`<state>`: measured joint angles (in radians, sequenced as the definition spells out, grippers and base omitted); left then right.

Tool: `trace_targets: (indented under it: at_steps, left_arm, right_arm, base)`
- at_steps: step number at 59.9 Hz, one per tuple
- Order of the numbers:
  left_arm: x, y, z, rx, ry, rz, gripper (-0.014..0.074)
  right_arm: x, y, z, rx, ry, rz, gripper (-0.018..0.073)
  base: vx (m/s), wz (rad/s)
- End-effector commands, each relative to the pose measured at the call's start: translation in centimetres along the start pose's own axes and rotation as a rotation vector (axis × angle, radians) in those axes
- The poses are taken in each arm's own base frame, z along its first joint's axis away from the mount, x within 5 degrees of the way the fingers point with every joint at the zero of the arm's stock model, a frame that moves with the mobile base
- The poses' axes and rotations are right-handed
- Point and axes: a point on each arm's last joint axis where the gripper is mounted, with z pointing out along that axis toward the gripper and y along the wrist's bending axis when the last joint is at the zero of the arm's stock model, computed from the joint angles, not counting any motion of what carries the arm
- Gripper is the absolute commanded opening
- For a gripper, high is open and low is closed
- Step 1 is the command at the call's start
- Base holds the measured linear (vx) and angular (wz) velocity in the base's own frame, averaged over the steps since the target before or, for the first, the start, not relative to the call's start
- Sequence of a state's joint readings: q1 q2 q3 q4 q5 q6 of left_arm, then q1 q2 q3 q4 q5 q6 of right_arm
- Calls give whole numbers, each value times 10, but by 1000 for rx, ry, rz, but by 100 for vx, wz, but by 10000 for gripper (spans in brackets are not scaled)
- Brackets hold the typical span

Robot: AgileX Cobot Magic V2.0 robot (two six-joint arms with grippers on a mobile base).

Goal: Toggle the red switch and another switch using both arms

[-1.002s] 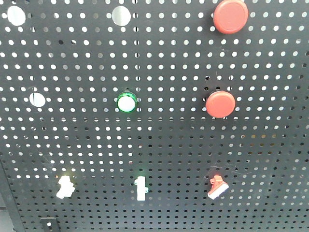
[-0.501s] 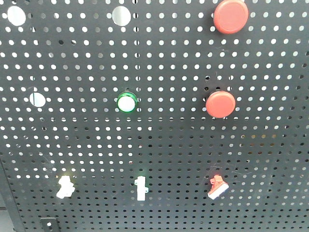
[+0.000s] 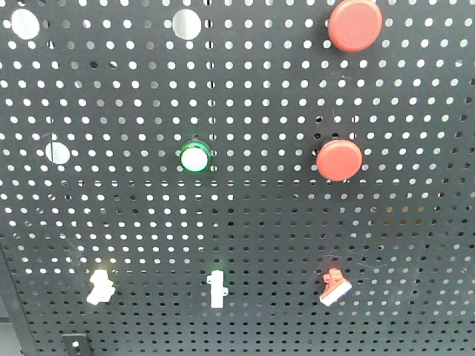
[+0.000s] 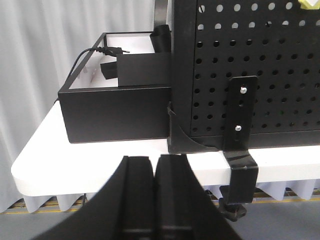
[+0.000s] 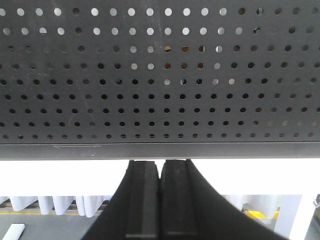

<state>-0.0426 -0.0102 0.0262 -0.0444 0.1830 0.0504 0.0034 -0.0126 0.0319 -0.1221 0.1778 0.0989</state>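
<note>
The red switch (image 3: 335, 288) sits at the pegboard's (image 3: 415, 222) lower right, below 2 red push buttons (image 3: 339, 159); the pale yellow switch (image 3: 99, 288) lies far left of it, a green-based toggle (image 3: 216, 288) between. We risk flipping that one instead. Left gripper (image 4: 154, 165) and right gripper (image 5: 160, 167) are pressed together, empty, low beneath the pegboard.

Nothing has changed on the pegboard (image 3: 245, 222) since the earlier pictures; every switch sits as before.
</note>
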Motion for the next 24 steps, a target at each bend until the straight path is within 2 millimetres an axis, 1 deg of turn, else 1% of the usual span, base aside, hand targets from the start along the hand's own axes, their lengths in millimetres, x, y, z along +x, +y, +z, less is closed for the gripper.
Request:
trace_targets:
  at_steps: [1, 24]
  left_arm:
    - [-1, 0, 0, -2, -76, -3, 2]
    - [-1, 0, 0, -2, -76, -3, 2]
  right_arm:
    - [-7, 0, -1, -2, -91, -14, -6]
    - [-6, 0, -1, -2, -88, -14, -6]
  base:
    - [0, 0]
    - [0, 0]
